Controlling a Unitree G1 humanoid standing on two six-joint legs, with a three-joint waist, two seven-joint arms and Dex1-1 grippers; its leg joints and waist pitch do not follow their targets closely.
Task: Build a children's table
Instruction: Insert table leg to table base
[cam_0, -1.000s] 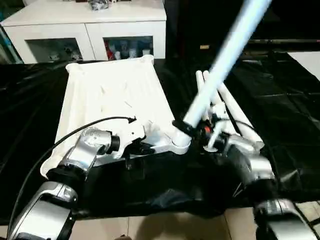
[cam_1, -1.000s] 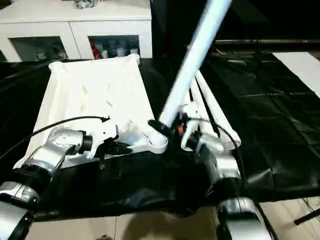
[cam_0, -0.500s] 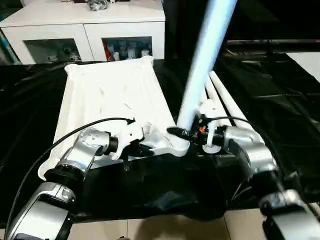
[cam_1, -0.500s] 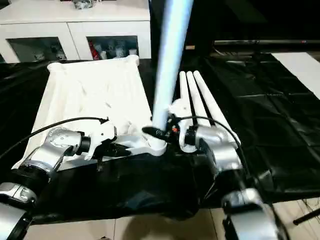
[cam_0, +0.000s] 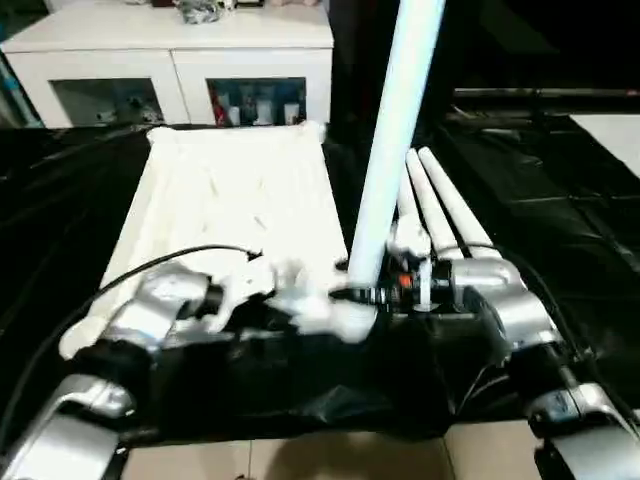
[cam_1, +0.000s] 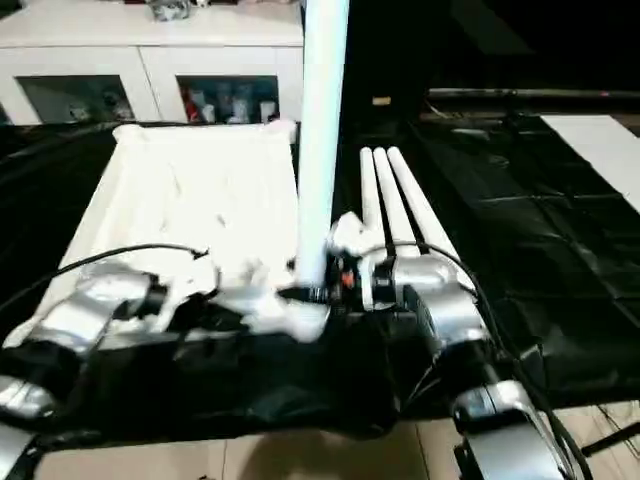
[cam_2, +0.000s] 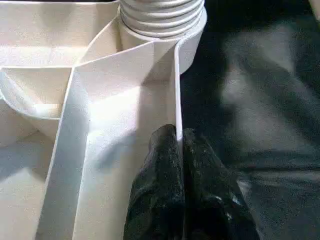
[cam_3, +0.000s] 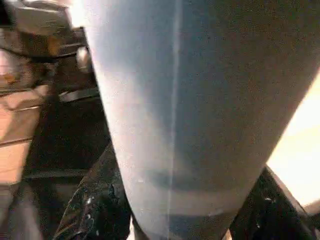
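The white table top (cam_0: 230, 190) lies underside up on a black sheet. My left gripper (cam_2: 178, 140) is shut on the thin rim wall of the top's near edge, close to the near right corner socket (cam_2: 160, 20). A long white leg (cam_0: 390, 160) stands almost upright with its lower end at that corner socket (cam_0: 350, 318). My right gripper (cam_0: 362, 293) is shut around the leg just above its base, and its black fingers (cam_3: 95, 210) flank the tube (cam_3: 180, 125). Three more legs (cam_0: 440, 210) lie side by side to the right of the top.
A white cabinet (cam_0: 170, 60) with glass doors stands behind the top. The black sheet (cam_0: 560, 200) is crinkled and covers the work table out to the right. Pale floor tiles (cam_0: 330, 460) show at the near edge. A black cable (cam_0: 120, 280) runs along my left forearm.
The leg in my right gripper has swung from leaning right to almost upright over the near right corner socket. My left gripper has kept its hold on the rim. The camera has shifted a little.
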